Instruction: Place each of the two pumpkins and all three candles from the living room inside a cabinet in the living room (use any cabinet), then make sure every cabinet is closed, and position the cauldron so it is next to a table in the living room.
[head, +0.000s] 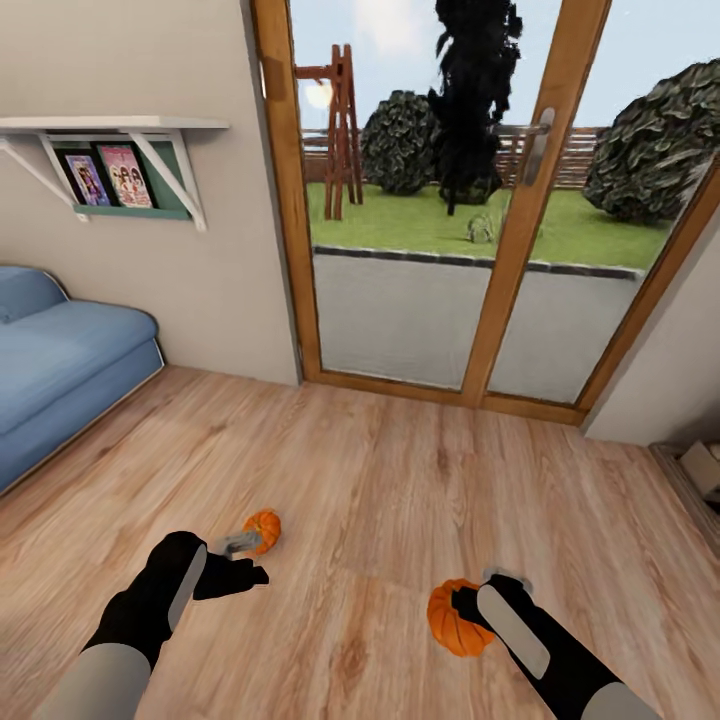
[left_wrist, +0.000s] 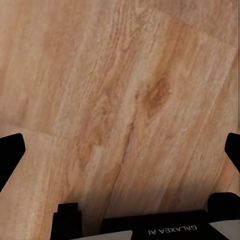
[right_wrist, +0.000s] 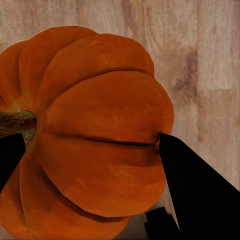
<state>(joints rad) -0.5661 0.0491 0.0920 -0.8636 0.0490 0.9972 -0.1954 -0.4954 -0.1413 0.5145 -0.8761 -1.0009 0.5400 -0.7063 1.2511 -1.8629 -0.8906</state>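
Pumpkin-collection step. Right gripper (head: 468, 608) is clamped on one orange pumpkin (head: 455, 620) — in the right wrist view one finger is at the stem, the other at the right flank. Left gripper (head: 240, 575) hangs spread wide and empty over the wood floor (head: 400, 480); the second pumpkin (head: 263, 528) sits on the floor just beyond it. Next, probably: close the left on that pumpkin, then find the cabinet.

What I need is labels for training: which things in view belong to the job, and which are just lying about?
Job:
- held pumpkin in right gripper
- second pumpkin beside open left gripper

Just there:
- blue sofa
- wall shelf
- glass doors
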